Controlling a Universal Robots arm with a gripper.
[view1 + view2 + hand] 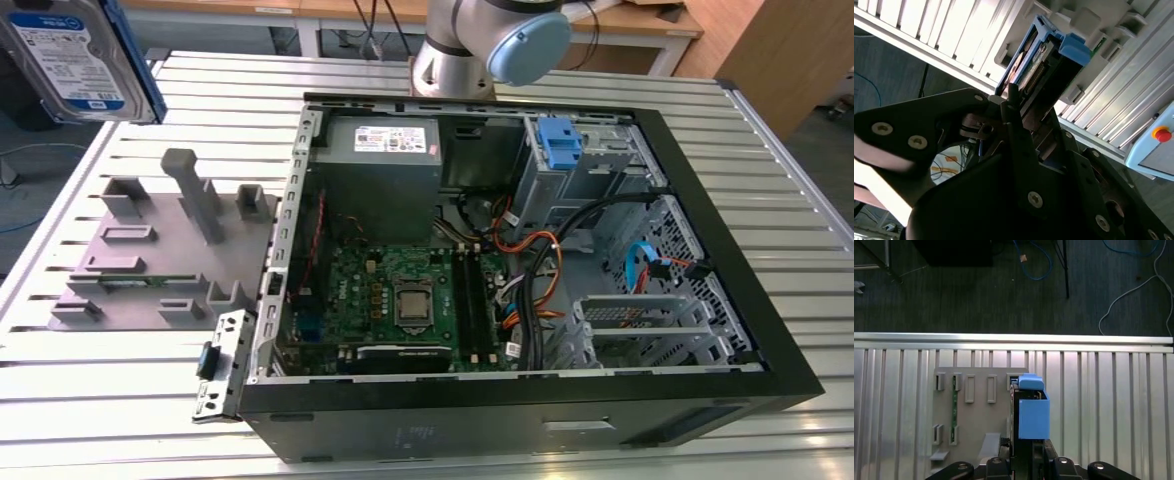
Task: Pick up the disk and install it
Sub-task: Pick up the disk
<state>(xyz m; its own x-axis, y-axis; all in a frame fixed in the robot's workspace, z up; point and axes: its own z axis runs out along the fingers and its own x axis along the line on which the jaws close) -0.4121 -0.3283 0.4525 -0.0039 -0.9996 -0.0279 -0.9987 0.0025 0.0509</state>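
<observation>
Disk (74,55) is up off the tabletop (120,420), at ten o'clock in the exterior view; its label face is toward the camera, white with a blue band, and the blue carrier edge shows down one side; it stands well apart from the computer case (467,430).

In the second wrist view the pincer (1031,107) is closed on the disk; dark fingers (1014,112) press against its flat faces; the connector edge and a blue carrier tab point away from the wrist.

In the first wrist view the disk is seen edge-on, standing out of the pincer with its blue carrier side showing; beneath it lie the grey holder block (974,415) with its slots and the ribbed tabletop; beyond the tabletop's edge is dark floor (954,295) with loose cables (1034,262).

In the exterior view the holder block sits at nine o'clock from the open case, just beside it; a small metal bracket (220,365) lies against the case's seven o'clock corner.

Inside the case: grey power supply box (387,150) at ten o'clock; green circuit board (400,295) at eight; upright blue latch piece (561,145) at one o'clock; orange and black wires (527,255) toward three.

The arm (487,45) rises past the case at twelve o'clock.
</observation>
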